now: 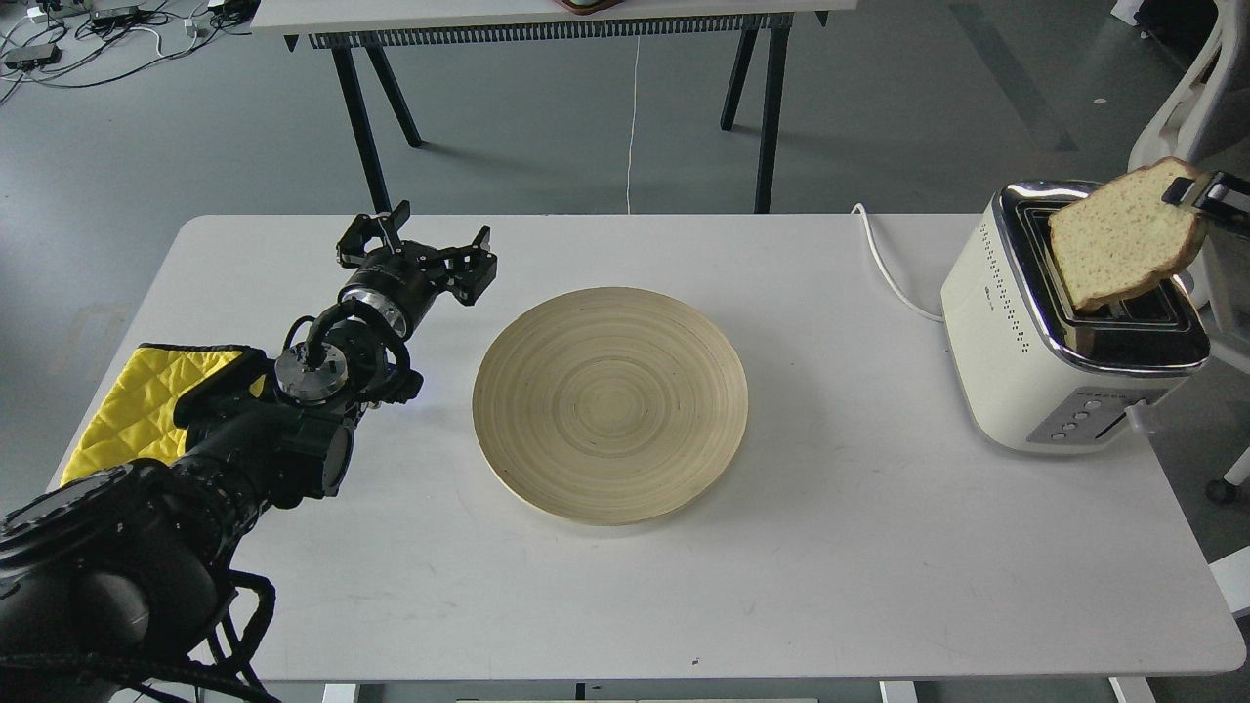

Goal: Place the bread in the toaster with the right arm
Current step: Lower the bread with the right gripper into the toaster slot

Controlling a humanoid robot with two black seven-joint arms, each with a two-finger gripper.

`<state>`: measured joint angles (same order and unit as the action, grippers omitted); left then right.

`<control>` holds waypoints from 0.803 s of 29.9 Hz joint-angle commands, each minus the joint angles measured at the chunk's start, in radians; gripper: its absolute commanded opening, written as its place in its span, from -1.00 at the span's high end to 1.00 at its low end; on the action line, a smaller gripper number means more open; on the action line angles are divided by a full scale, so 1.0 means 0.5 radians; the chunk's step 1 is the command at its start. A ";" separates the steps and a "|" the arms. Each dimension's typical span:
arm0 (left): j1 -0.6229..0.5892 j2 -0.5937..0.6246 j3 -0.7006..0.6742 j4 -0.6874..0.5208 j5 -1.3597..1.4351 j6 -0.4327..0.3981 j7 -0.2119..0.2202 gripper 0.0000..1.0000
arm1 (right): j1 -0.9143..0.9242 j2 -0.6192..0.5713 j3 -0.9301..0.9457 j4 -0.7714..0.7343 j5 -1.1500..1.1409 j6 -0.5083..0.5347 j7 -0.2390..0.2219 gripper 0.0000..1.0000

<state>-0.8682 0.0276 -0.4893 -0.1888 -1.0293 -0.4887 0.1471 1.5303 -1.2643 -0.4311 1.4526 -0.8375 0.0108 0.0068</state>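
Observation:
The bread (1123, 236), a pale slice with a brown crust, hangs tilted over the chrome top of the cream-white toaster (1064, 322) at the table's right edge. Its lower corner touches the toaster's near slot. My right gripper (1193, 193) comes in from the right edge and is shut on the bread's upper right corner; most of that arm is out of view. My left gripper (415, 244) is open and empty, held above the table to the left of the plate.
A round wooden plate (610, 405) lies in the middle of the white table (830, 566). A yellow quilted cloth (132, 405) lies at the left edge under my left arm. The toaster's white cord (884, 264) runs off the back.

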 commanded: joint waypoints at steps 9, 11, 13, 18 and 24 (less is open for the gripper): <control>0.000 0.000 0.000 0.000 0.000 0.000 0.000 -1.00 | -0.103 0.065 0.006 -0.034 0.000 -0.012 -0.011 0.91; 0.000 0.000 0.000 0.000 0.000 0.000 0.000 -1.00 | -0.131 0.120 0.009 -0.043 0.003 -0.025 -0.011 0.83; 0.000 0.000 0.000 0.000 0.000 0.000 0.000 -1.00 | -0.152 0.163 0.012 -0.055 0.012 -0.028 -0.008 0.70; 0.000 0.000 0.000 0.000 0.000 0.000 0.000 -1.00 | -0.177 0.224 0.025 -0.074 0.024 -0.034 -0.011 0.28; 0.000 0.000 0.000 0.000 0.000 0.000 0.000 -1.00 | -0.174 0.289 0.043 -0.126 0.034 -0.040 0.005 -0.40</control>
<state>-0.8682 0.0276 -0.4893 -0.1887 -1.0294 -0.4887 0.1472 1.4406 -1.1316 -0.4166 1.3991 -0.8222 -0.0066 0.0039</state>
